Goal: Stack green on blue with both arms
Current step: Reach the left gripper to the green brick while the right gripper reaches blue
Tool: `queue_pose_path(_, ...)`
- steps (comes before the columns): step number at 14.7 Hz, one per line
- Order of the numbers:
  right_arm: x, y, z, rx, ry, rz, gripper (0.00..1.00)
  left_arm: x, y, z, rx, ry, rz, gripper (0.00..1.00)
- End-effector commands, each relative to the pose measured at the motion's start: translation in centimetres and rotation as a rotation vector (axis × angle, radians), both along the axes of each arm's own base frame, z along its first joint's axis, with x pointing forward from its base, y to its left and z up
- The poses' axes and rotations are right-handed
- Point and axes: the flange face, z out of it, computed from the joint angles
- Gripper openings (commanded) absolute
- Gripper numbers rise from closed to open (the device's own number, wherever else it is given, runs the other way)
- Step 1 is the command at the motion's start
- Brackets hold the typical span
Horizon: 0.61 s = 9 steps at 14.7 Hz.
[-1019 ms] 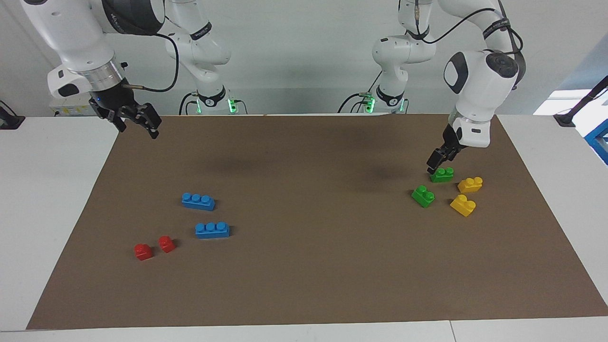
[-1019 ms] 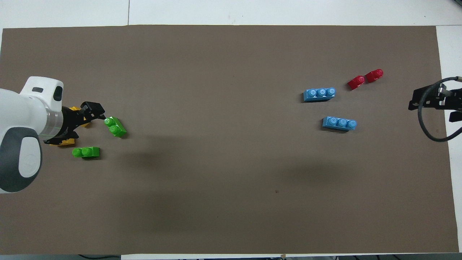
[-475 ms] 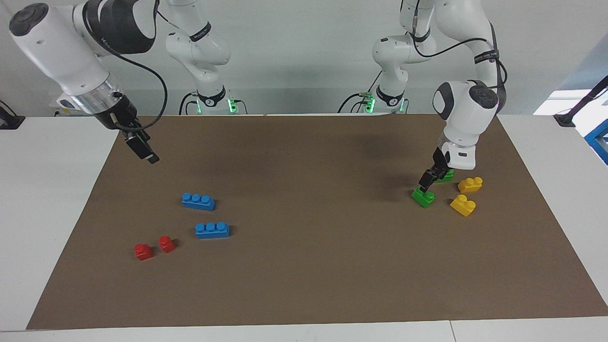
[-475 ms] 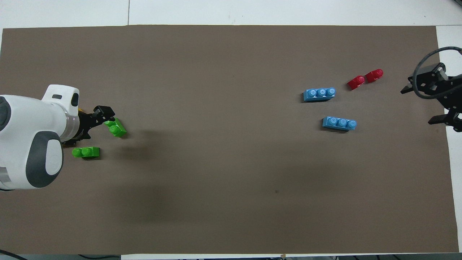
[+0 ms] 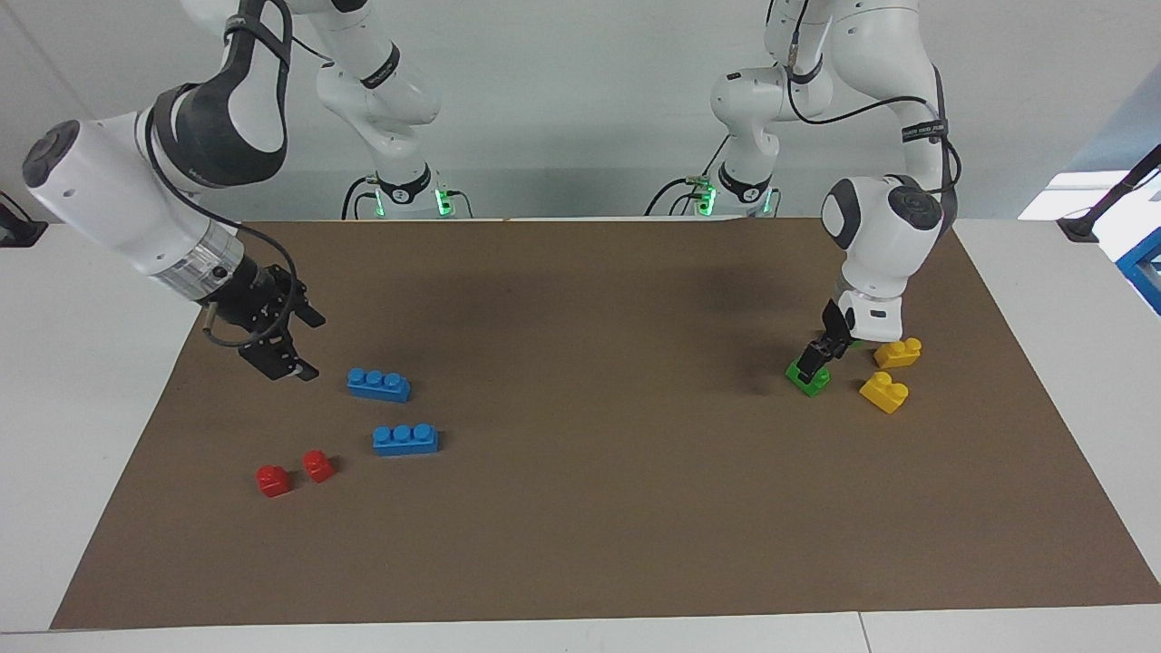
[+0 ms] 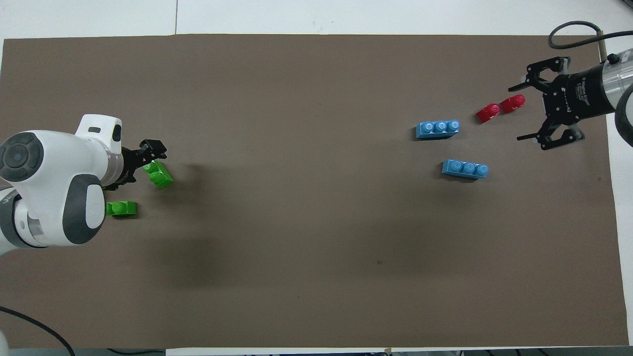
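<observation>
Both grippers descended: left gripper (image 5: 818, 356) toward green brick (image 5: 806, 376), right gripper (image 5: 288, 343) still high above the mat.

Bright even light, soft shadows, sharp focus.

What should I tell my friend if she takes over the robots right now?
Left gripper: open, still above the green brick that lies farther from the robots; no grip yet.
Right gripper: fingers open, still high above the mat.
Both green bricks and both blue bricks sit untouched.
Done: nothing stacked.
Left: lift green, hold blue, press green on top.
</observation>
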Motion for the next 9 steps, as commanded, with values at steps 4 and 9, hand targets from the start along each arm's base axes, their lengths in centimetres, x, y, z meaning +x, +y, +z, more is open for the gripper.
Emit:
queue_pose_path(4,4.4,1.8,-3.4,0.059,0.033,-0.054,0.95,0.6,0.8,-1.8,-0.005,0.016,0.061,1.00)
queue_pose_path(9,3.6,2.5,-7.4,0.083,0.130,-0.036,0.96,2.0,0.5,-2.9,-0.024,0.067,0.191,1.00)
